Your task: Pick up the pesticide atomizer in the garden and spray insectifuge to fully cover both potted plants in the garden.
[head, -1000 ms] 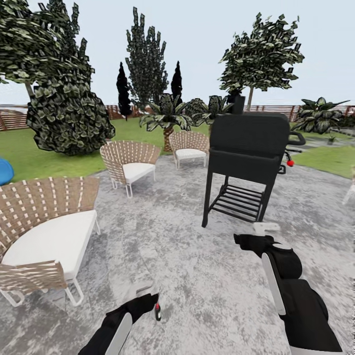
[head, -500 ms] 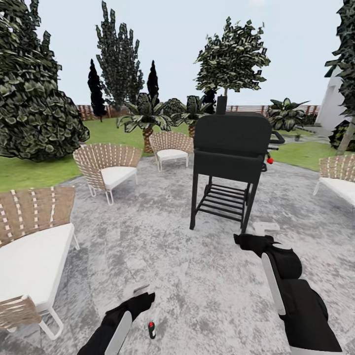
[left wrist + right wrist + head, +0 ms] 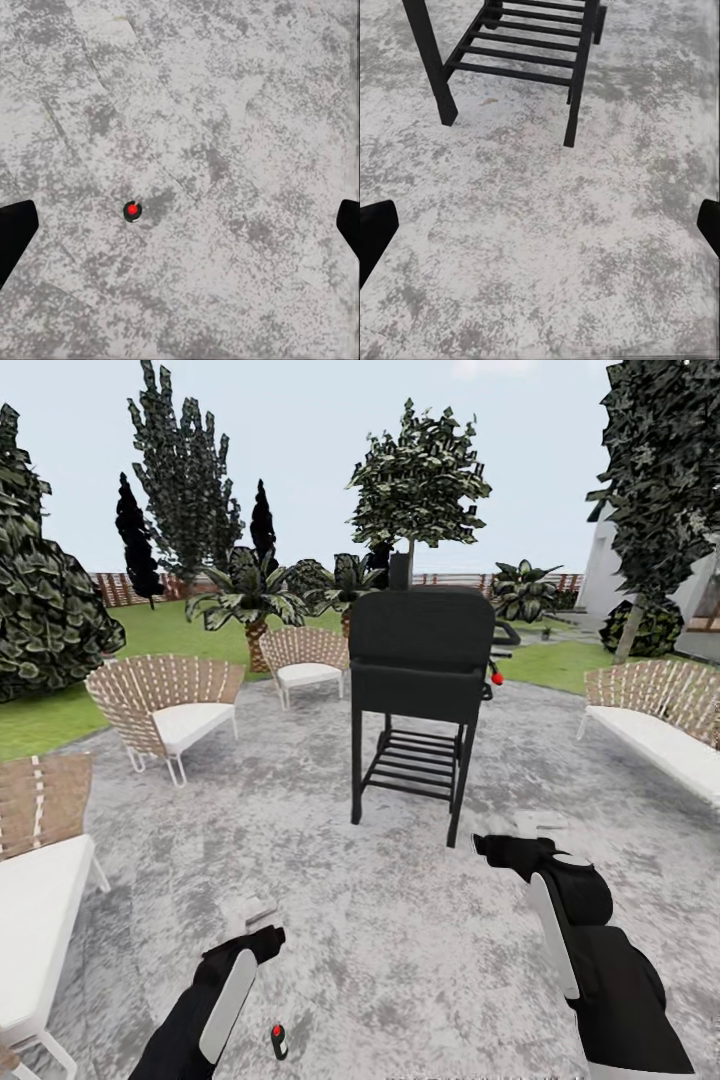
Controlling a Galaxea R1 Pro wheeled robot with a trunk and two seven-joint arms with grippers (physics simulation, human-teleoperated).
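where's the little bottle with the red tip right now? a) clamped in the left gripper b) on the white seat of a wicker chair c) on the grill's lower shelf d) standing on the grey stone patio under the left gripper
d, the pesticide atomizer stands on the bare stone patio, apart from the left gripper; the left wrist view looks down on its red tip between wide-open fingers, nothing touching it.

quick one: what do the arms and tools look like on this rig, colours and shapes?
Both arms are bulky black shells with a white panel strip running along the forearm. The left tool and right tool end in black fingers, with a pale grey-white piece beside the black wrist block. In the wrist views the fingertips show as plain black wedges at the frame edges. No cables or markings visible.
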